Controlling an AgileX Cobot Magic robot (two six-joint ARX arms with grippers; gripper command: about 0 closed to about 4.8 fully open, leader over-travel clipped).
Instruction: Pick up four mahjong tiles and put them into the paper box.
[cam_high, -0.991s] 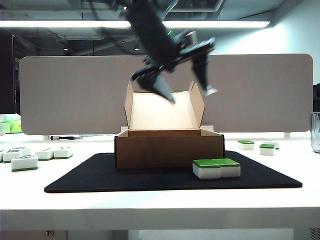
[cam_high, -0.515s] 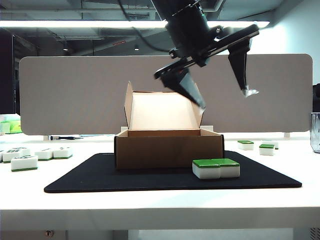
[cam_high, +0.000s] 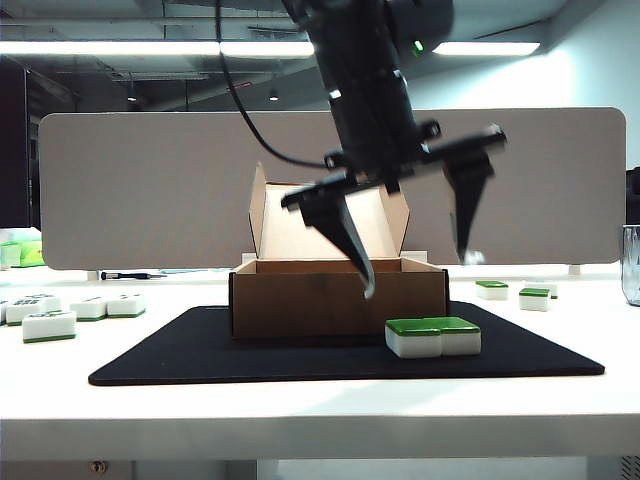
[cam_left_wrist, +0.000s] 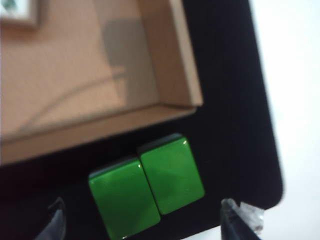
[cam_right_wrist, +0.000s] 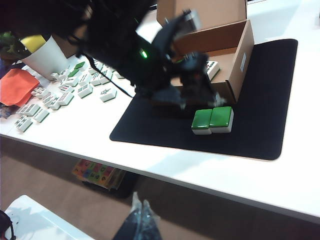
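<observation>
Your white table (cam_high: 300, 410) carries a black mat (cam_high: 200, 355), and on the mat sits the paper box (cam_high: 335, 295), its hinged lid standing upright at the back and its side flaps raised. Your left arm reaches down in front of the box in the exterior view, and the left end effector (cam_high: 415, 250) hangs above the mat's right part with its two fingers spread wide and nothing between them; in the left wrist view the fingertips (cam_left_wrist: 57, 217) frame the pair of tiles from either side without touching them. Your right end effector (cam_right_wrist: 140, 215) shows only as dark fingertips low in the right wrist view, off the table's edge, pressed close together and empty. Two mahjong tiles (cam_high: 432, 336) lie green side up on the mat, touching each other side by side, just beside the box's front right corner. One more tile (cam_left_wrist: 17, 10) lies inside the box, white face up with dark marks. Other loose tiles (cam_high: 50, 315) rest on the bare table to the left of the mat, and a few more (cam_high: 515, 292) to its right.
</observation>
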